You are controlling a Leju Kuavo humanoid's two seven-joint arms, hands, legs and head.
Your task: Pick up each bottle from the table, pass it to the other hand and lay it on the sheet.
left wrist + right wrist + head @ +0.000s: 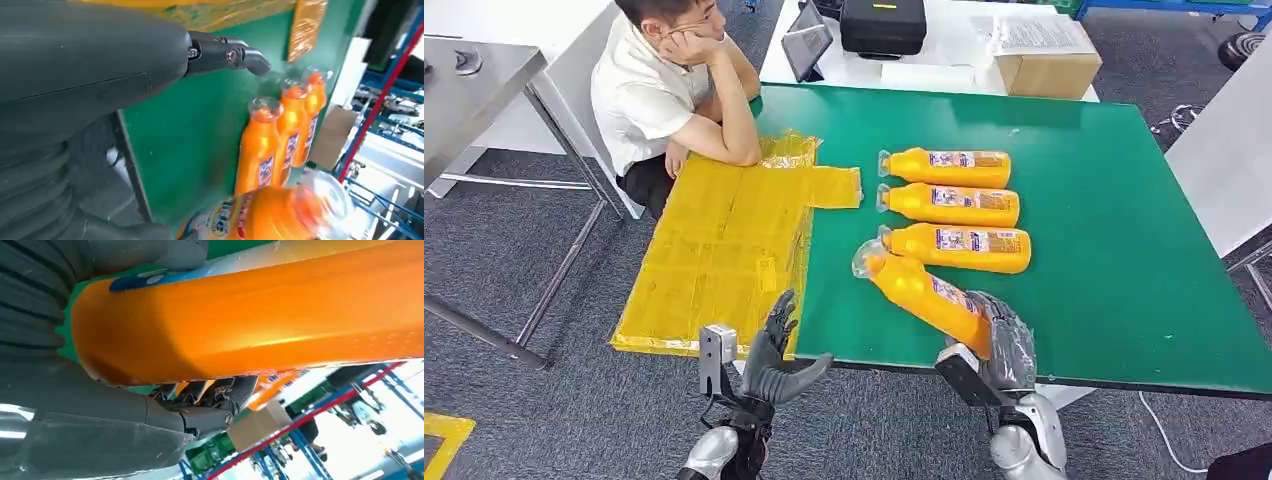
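Note:
My right hand (1002, 345) grips the base of an orange bottle (921, 293) with a clear cap, lifted off the green table (1124, 250) and pointing up and to the left. The right wrist view has its orange body (260, 315) pressed against my dark fingers (210, 392). Three more orange bottles (952, 205) lie side by side on the table behind it. The yellow sheet (724, 250) covers the table's left end. My left hand (774, 360) is open, fingers spread, near the table's front edge beside the sheet. The left wrist view shows the held bottle (265, 215) close by.
A person (669, 95) sits at the far left corner, one elbow on the sheet. A white table behind holds a cardboard box (1049, 65), a black case (882, 25) and a tablet (806, 45). A grey metal table (469, 80) stands at the left.

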